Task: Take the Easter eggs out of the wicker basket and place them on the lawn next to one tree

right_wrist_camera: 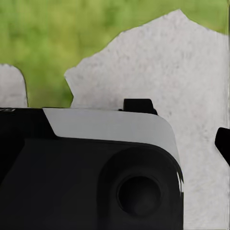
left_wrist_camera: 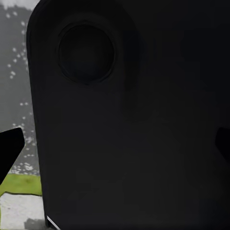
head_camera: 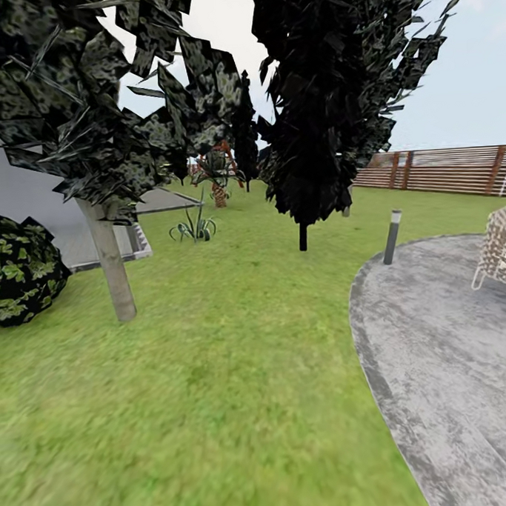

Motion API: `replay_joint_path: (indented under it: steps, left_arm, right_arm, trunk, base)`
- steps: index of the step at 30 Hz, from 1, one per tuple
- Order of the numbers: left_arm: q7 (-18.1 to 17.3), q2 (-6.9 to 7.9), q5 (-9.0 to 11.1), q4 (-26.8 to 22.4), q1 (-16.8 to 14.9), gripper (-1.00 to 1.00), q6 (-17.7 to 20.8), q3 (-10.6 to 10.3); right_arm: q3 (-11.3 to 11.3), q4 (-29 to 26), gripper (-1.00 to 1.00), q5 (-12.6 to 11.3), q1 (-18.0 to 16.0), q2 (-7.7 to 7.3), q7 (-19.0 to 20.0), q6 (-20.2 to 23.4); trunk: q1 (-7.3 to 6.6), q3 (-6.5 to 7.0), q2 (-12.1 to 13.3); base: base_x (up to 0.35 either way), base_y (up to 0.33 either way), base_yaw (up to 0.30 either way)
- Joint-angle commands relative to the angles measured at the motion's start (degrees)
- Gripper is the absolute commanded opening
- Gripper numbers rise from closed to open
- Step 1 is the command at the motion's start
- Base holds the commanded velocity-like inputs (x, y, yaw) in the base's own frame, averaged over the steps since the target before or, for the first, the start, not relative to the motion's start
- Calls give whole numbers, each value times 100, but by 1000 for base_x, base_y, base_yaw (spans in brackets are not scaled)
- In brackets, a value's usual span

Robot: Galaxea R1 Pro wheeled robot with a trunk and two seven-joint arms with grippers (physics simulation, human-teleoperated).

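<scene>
Neither basket nor eggs being in sight, and claw state indeterminable from the wrist views, steer across the lawn (head_camera: pixel 215 374) keeping the tree (head_camera: pixel 109 268) at its left edge as reference, avoiding the paved patio (head_camera: pixel 451 361).

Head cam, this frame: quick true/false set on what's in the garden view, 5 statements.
1. A grey-brown tree trunk stands on the lawn at the view's left. True.
2. A paved grey patio curves along the right side. True.
3. The short dark post stands in the middle of the lawn, far from the paving. False: it stands at the patio's edge.
4. The slatted wooden fence runs along the left behind the bush. False: it is at the far right; the leafy bush sits at the left edge.
5. A spiky plant grows on the grass beyond the trunk. True.
</scene>
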Motion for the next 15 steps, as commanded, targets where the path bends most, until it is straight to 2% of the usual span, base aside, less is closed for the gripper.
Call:
replay_joint_path:
  steps: [1, 7, 15]
  left_arm:
    - [-22, 1, 16, -9, 2, 100, 7, 10]
    - [-27, 1, 16, -9, 2, 100, 7, 10]
    - [-28, 1, 16, -9, 2, 100, 7, 10]
  right_arm:
    - [-2, 5, 100, -1, -2, 0, 3, -19]
    - [-2, 4, 100, -1, -2, 0, 3, -19]
    - [3, 4, 100, 4, -4, 0, 3, -19]
  trunk:
    - [3, -5, -2]
    - [3, -5, -2]
    - [3, -5, -2]
  base:
    - [283, -180, 213]
    - [279, -184, 145]
    - [279, -185, 16]
